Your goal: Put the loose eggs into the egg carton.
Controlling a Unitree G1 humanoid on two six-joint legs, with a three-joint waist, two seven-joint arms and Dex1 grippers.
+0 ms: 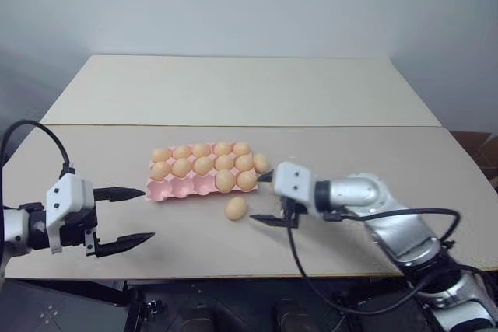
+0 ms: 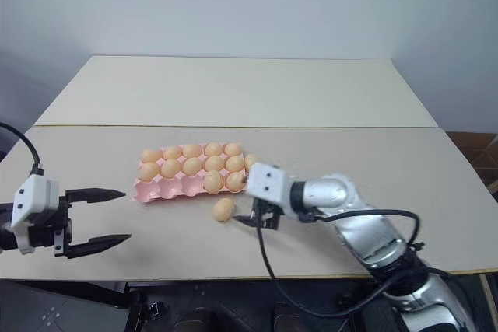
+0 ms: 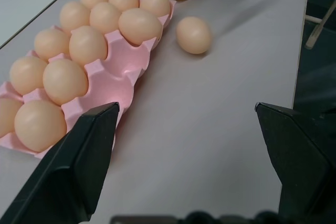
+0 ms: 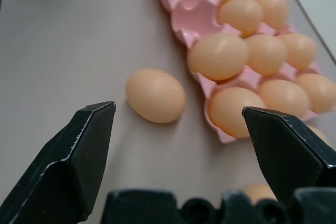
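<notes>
At centre right of the head view we see the right end effector (image 1: 263,198) spread wide with nothing between its fingers, one loose egg (image 1: 236,207) just left of it. A second loose egg (image 1: 261,162) sits beside the carton (image 1: 173,190) at centre, which holds twelve eggs. At lower left, the left end effector (image 1: 134,215) is spread over the bench (image 1: 93,161).

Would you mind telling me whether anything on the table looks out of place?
Three eggs lie loose on the table: one in front of the egg carton, another at its right end, and a third behind the right gripper. Three near-row cups are empty.
</notes>
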